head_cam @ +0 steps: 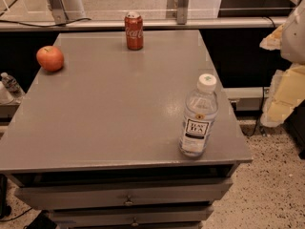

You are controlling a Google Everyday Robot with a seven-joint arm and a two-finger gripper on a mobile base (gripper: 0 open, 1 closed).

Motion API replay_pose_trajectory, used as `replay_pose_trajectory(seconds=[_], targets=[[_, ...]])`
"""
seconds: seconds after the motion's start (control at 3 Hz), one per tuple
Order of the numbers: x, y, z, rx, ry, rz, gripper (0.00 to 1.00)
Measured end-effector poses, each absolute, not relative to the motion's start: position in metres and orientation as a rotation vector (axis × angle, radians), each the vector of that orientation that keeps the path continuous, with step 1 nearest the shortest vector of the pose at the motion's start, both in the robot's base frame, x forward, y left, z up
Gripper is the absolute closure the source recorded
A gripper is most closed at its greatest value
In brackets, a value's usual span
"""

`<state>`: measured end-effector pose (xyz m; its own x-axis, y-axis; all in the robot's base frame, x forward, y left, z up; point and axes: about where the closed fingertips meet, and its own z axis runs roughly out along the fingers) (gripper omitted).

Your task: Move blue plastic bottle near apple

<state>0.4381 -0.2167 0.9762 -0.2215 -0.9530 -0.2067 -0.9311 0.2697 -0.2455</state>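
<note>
The blue plastic bottle [198,117] stands upright near the table's front right corner; it is clear with a white cap and a white-and-dark label. The apple [50,58], red-orange, sits at the far left of the grey table [114,113], close to its left edge. My gripper [285,95] shows as pale yellow and white parts at the right edge of the camera view, off the table's right side and to the right of the bottle, apart from it. It holds nothing that I can see.
A red Coca-Cola can [134,30] stands at the table's far edge, near the middle. A small clear bottle [8,82] lies beyond the left edge. Drawers [127,194] sit under the tabletop. Speckled floor lies to the right.
</note>
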Motion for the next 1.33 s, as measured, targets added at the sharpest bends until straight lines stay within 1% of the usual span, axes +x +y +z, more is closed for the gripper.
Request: replay_pose_trajectory(seconds=[0.67,1.0,1.33], targets=[[0.437,-0.215,0.977,-1.707,2.222,-0.091,0.00],[0.438,-0.209,0.967,-1.633,2.177,-0.007,0.00],[0.445,-0.196,0.949,-1.524,2.083,0.159,0.00]])
